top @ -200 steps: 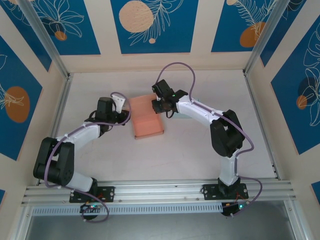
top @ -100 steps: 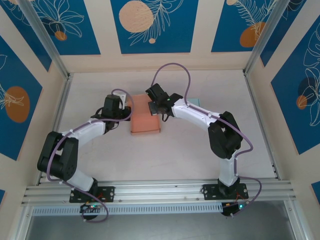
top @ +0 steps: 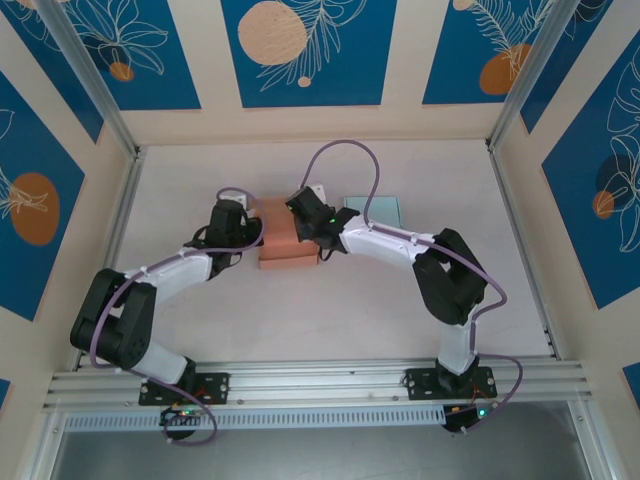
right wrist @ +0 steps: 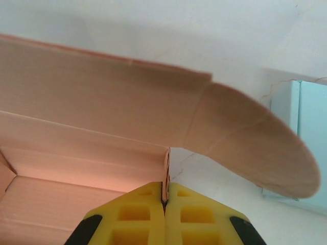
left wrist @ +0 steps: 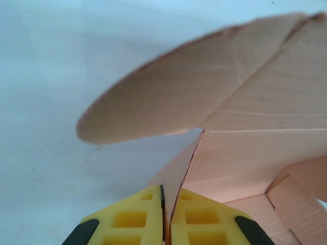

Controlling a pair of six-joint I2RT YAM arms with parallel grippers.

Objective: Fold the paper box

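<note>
Both left fingers (left wrist: pixel 157 198) and right fingers (right wrist: pixel 156 199) are pinched shut on opposite walls of the paper box (top: pixel 279 236), mid-table (top: pixel 300 310). Uneven pulling could probably rip that thin card.

The white bench (top: pixel 300 310) lies bare across its near half. Close to its far edge, a little right of centre, a closed pale blue-green box (top: pixel 372 208) lies on the surface; it is rectangular, with its long sides parallel to that edge. An aluminium rail (top: pixel 320 385) runs the full length of the near edge. Slanted aluminium posts (top: pixel 85 75) rise from the two far corners. Cream walls enclose the far, left and right edges, and they carry dark blue panels (top: pixel 305 50) printed with white leaf outlines and orange discs (top: pixel 272 32).
</note>
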